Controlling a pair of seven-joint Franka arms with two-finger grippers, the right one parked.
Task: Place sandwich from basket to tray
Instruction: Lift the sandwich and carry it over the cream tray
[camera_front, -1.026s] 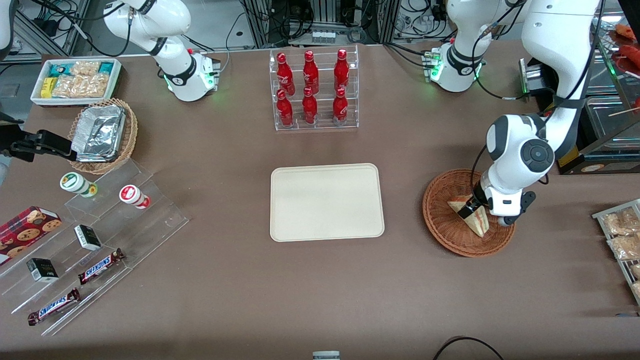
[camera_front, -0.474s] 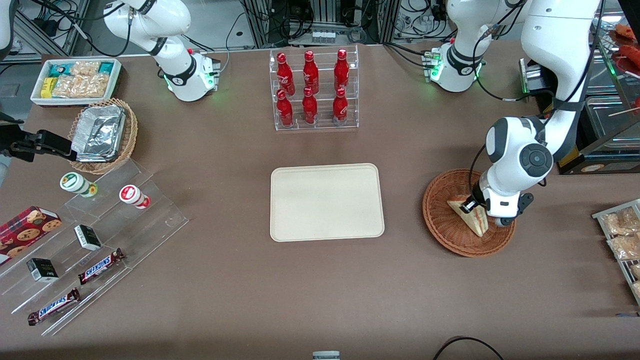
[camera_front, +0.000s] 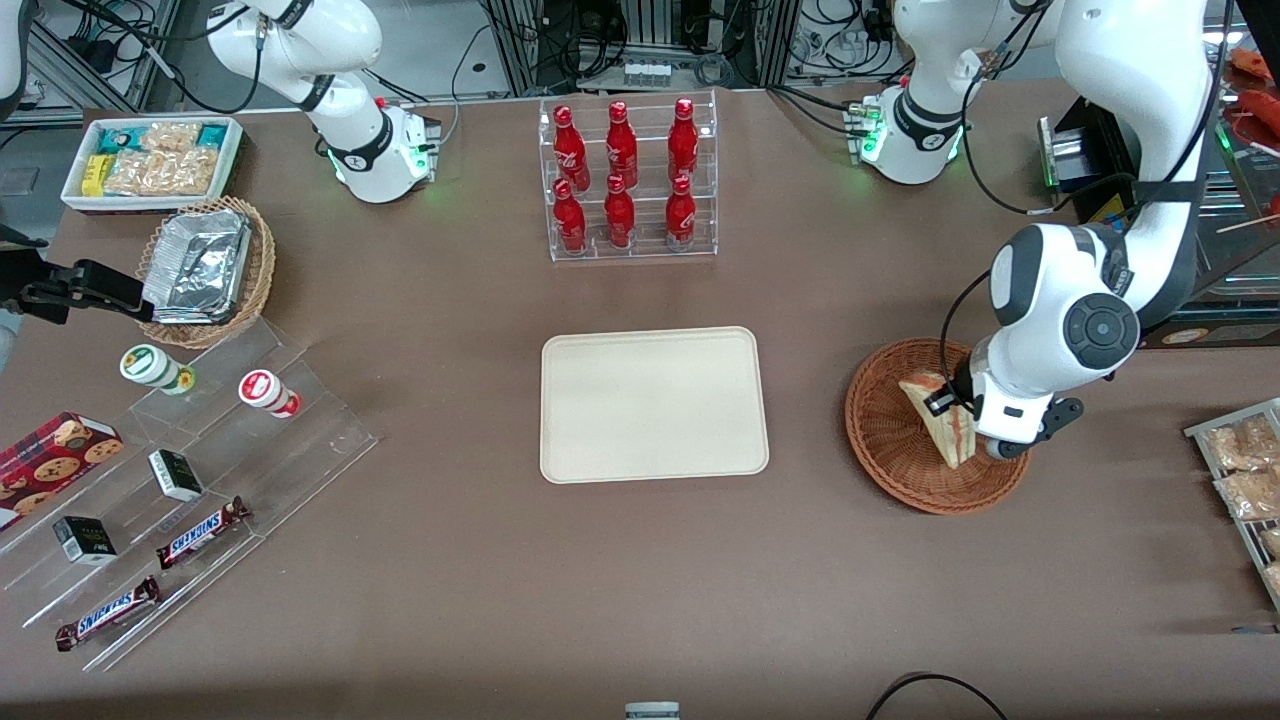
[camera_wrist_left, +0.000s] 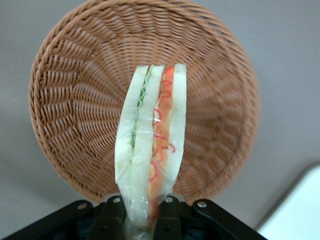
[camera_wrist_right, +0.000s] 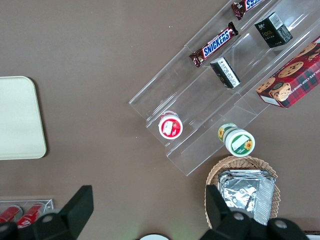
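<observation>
The sandwich (camera_front: 940, 420) is a pale bread wedge in clear wrap with red and green filling; it is held above the round reddish-brown wicker basket (camera_front: 890, 460). My left gripper (camera_front: 965, 425) is shut on the sandwich. In the left wrist view the sandwich (camera_wrist_left: 150, 145) stands on edge between the black fingers (camera_wrist_left: 112, 220) of the gripper (camera_wrist_left: 141, 220), with the empty basket (camera_wrist_left: 75, 110) below it. The cream-beige tray (camera_front: 654, 403) lies empty at the table's middle, beside the basket toward the parked arm's end; a corner of it shows in the left wrist view (camera_wrist_left: 300, 215).
A clear rack of red bottles (camera_front: 626, 180) stands farther from the front camera than the tray. A rack with snack packets (camera_front: 1240, 470) sits at the working arm's end. A tan basket with foil (camera_front: 205, 270), a white snack bin (camera_front: 150, 160) and clear steps with candy bars (camera_front: 190, 470) lie toward the parked arm's end.
My gripper has risen with the sandwich in it. The sandwich has lifted off the basket floor and now hangs more upright above the basket.
</observation>
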